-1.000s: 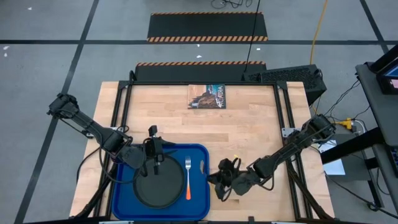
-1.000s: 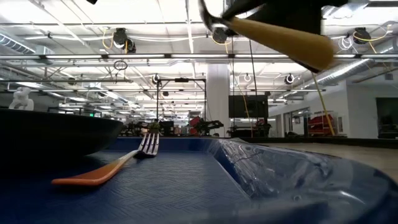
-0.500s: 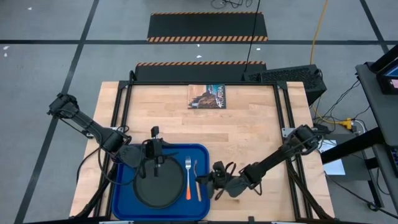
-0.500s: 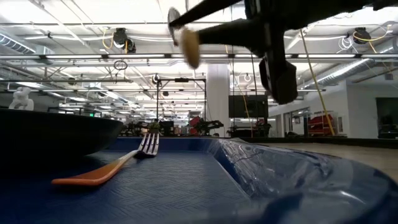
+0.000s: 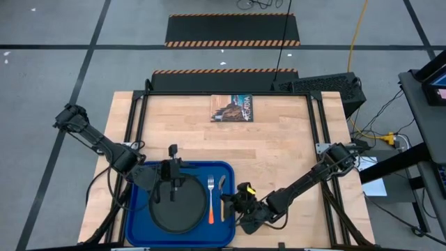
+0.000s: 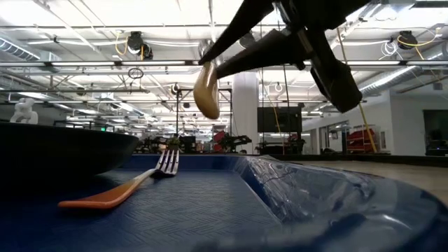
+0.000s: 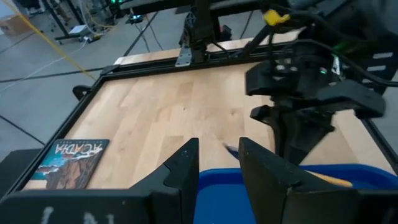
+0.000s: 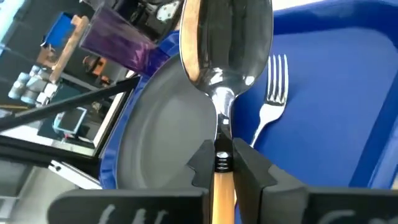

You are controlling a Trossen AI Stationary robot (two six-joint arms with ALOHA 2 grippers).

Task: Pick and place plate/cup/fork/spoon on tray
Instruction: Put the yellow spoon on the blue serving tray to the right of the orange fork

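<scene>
Right wrist view: your right gripper is pinching the spoon above the tray; releasing early risks striking the fork.

Right gripper moved leftward from the bare table beside the tray to over its right edge, spoon it grips now above the tray, just beside the fork, bowl tipped higher.
</scene>
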